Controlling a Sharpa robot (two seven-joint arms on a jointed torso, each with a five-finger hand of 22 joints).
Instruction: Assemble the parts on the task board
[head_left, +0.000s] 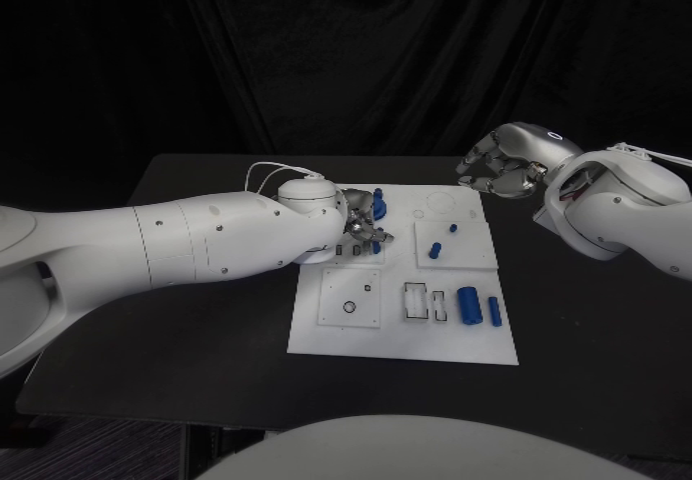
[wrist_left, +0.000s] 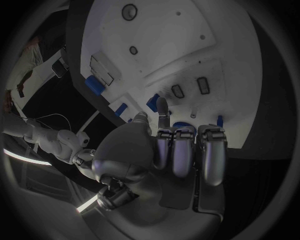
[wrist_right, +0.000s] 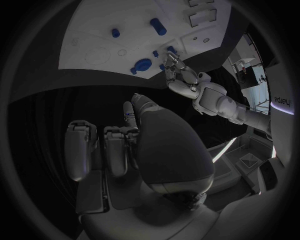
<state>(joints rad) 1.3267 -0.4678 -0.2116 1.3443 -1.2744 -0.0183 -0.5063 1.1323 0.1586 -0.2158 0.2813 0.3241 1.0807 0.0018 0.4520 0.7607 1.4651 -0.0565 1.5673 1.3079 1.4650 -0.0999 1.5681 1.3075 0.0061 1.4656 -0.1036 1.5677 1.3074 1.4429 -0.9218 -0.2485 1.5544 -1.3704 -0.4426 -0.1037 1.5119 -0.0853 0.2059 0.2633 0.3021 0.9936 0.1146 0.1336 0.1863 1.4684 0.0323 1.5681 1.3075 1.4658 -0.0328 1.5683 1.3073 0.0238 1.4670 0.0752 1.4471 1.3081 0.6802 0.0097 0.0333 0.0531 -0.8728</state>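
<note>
Broadly, the task board (head_left: 325, 340) lies in the middle of the table (head_left: 188, 370) with most of the job seemingly left: at its near right, 2 blue cylinders (head_left: 469, 303) lie loose beside an unfilled slot, and 2 small blue pegs (head_left: 436, 250) sit on the far-right plate. The left hand (head_left: 361, 230) reaches over the board's far left among blue parts (head_left: 379, 205), but whether its fingers grip one I cannot tell. The right hand (head_left: 502, 165) hovers off the far right corner, fingers curled in on nothing.
</note>
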